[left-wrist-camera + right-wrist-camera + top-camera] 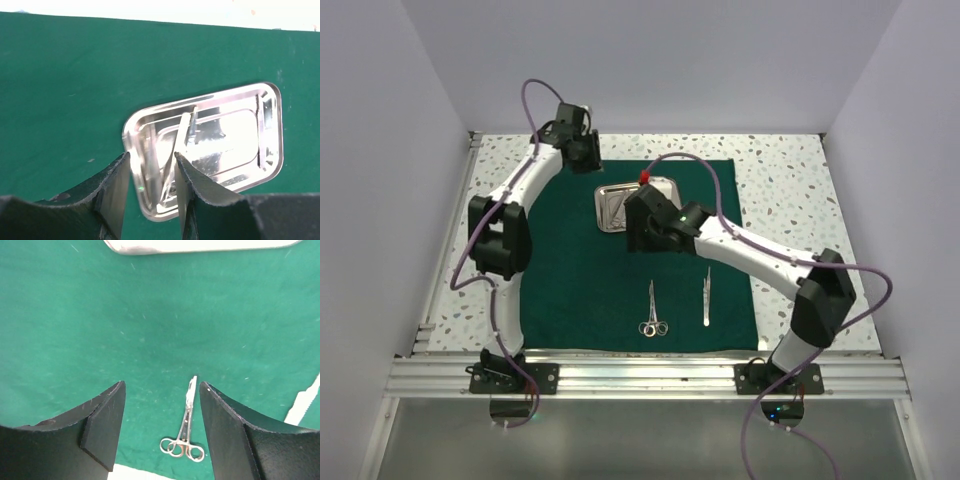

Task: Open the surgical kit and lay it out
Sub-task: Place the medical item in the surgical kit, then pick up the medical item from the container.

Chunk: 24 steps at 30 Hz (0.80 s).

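The dark green cloth [570,270] lies spread flat on the table. The steel tray [612,207] sits on its far middle, partly hidden by my right gripper [645,228], which hovers open and empty just in front of it. The scissors [653,312] and the tweezers [706,297] lie side by side on the near part of the cloth. In the right wrist view the scissors [185,432] lie between the open fingers [107,415], well below them. My left gripper [582,150] is open and empty at the cloth's far left, facing the tray [260,150].
The speckled table [790,180] shows around the cloth. White walls close in the left, right and back. An aluminium rail [650,375] runs along the near edge with both arm bases. A small red part [645,177] shows above the right wrist.
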Motion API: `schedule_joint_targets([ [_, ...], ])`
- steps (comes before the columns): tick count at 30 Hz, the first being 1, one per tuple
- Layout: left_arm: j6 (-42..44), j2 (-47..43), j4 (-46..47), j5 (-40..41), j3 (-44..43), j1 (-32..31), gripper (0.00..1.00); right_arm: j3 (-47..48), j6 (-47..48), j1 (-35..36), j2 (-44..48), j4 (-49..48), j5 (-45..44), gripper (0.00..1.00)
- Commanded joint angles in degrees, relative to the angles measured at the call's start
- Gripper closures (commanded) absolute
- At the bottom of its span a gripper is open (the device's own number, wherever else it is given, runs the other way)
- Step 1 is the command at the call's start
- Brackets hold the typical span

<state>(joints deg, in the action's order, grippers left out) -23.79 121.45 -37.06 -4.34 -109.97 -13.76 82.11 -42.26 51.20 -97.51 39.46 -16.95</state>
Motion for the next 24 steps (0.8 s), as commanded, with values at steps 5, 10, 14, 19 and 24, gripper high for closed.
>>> schedule_joint_targets([
  [5, 3.0, 7.0, -2.1, 2.0, -6.9, -4.7, 0.55, 0.7, 4.7, -4.0, 11.2, 6.4, -5.4, 0.36],
  [10, 4.0, 9.1, -2.1, 3.0, -7.0, -6.0, 0.55, -3.0, 5.3, -8.2, 15.1, 8.2, -5.3, 0.37],
  [14, 6.4, 9.2, -2.0, 4.2, -4.8, -7.4, 0.57, -4.2, 5.9, -10.9, 16.7, 9.1, -5.0, 0.37],
  [19, 6.9, 7.8, 0.3, 6.5, 1.3, -8.8, 0.57, -3.0, 7.4, -12.3, 15.7, 9.5, -4.5, 0.37],
  [24, 7.1, 7.8, 1.3, 7.1, 3.8, -9.3, 0.58, -1.2, 9.0, -13.1, 13.4, 9.6, -3.7, 0.37],
])
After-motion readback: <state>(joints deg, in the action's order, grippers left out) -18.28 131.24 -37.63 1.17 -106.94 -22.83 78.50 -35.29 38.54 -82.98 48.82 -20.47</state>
